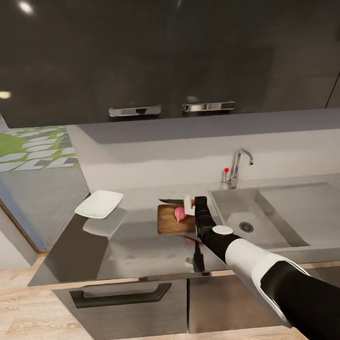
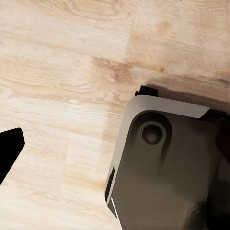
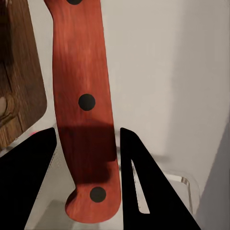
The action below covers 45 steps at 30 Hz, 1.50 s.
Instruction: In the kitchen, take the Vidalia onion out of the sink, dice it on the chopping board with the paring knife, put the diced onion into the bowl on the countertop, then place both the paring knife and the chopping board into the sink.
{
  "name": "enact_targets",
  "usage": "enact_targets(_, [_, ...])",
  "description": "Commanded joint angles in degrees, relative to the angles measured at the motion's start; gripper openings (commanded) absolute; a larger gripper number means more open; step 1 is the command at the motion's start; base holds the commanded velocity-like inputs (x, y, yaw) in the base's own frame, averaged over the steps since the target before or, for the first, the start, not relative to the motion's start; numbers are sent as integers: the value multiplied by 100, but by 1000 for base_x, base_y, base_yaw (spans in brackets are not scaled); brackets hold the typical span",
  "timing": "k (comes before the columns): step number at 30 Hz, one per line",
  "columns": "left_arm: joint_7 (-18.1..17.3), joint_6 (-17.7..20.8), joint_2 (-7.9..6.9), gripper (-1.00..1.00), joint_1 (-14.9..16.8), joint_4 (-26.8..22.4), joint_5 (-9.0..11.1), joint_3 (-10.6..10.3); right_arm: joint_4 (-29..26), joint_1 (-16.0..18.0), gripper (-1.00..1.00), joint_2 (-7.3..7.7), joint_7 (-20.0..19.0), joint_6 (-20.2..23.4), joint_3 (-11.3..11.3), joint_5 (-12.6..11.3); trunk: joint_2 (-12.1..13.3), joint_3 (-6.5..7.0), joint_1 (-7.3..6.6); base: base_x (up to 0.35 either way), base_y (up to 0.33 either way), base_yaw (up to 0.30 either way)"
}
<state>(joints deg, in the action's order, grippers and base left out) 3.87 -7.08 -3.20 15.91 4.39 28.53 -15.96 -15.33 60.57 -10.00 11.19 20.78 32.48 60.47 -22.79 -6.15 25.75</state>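
On board: onion (image 1: 180,213), small, round, likely rolls
Right gripper (image 3: 86,158): we see fingers pinching knife (image 3: 82,100) handle, butt end
Knife: stiff, light
Left gripper: fingers' state unclear
Bowl (image 1: 99,204): board's 9 o'clock

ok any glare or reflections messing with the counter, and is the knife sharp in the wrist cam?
Head view: the glossy countertop mirrors the bowl and the arm; ceiling-light spots glare on the wall cabinets. Right wrist view: the knife handle is crisp, with a dark shadow band across it between the right gripper fingers.
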Motion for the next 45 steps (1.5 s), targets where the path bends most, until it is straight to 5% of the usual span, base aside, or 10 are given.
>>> enact_targets(1, [0,-30,3,100,9,19,34,-48,4,7,-100,0,-37,43,37,36,-13,-12,4,13,0,0])
enact_targets(17, [0,-30,3,100,9,18,37,-48,149,7,-100,0,-382,58,39,88,-13,-12,4,1,0,0])
enact_targets(18, [0,-30,3,100,9,19,37,-48,189,7,-100,0,-433,66,39,468,-13,-12,4,0,0,0])
enact_targets(19, [0,-30,3,100,9,18,35,-48,189,7,-100,0,-433,66,39,497,-13,-12,4,0,0,0])
enact_targets(38, [0,-30,0,100,9,23,38,-48,171,7,-100,0,-427,61,34,514,-13,-12,4,0,0,0])
enact_targets(45, [0,-30,-3,100,9,22,36,-48,-276,7,-100,0,-424,47,3,525,-13,-12,4,0,0,0])
